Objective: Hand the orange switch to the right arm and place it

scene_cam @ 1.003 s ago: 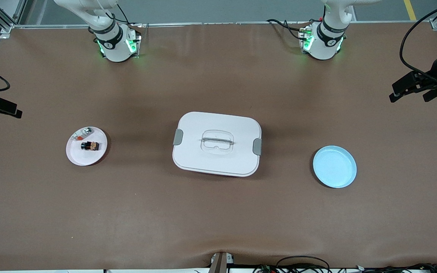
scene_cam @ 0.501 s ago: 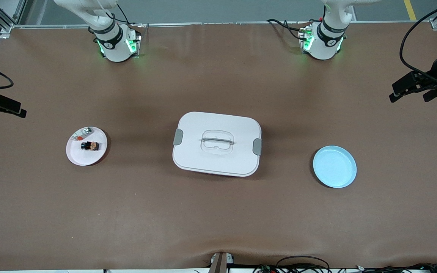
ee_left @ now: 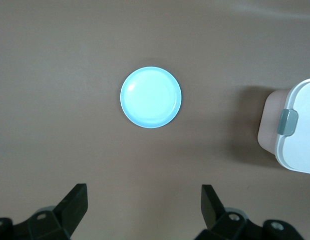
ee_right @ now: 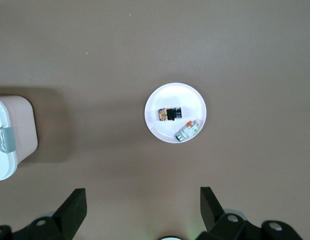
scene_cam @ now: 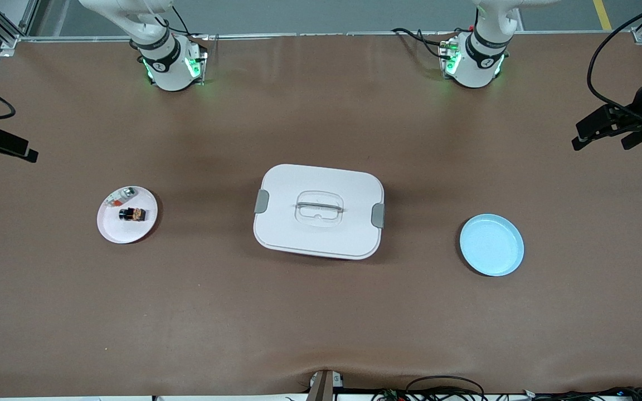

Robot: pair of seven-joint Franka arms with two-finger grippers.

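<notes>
The orange switch (scene_cam: 133,214) (ee_right: 170,114), a tiny black block with an orange face, lies on a white plate (scene_cam: 126,231) (ee_right: 170,95) toward the right arm's end of the table. A silvery-clear small part (scene_cam: 120,196) (ee_right: 188,130) lies beside it on the same plate. My right gripper (scene_cam: 24,152) (ee_right: 143,197) hangs open and empty high over that end of the table. Over the left arm's end my left gripper (scene_cam: 602,136) (ee_left: 144,195) is up high, open and empty, with an empty light-blue plate (scene_cam: 491,245) (ee_left: 150,97) on the table beneath it.
A closed white box (scene_cam: 319,210) (ee_left: 295,130) (ee_right: 7,137) with grey latches and a handle in its lid stands mid-table between the two plates. Brown mat covers the table. Cables lie along the edge nearest the front camera.
The right gripper has shifted slightly toward the robots' bases. The left gripper and everything on the table have stayed put.
</notes>
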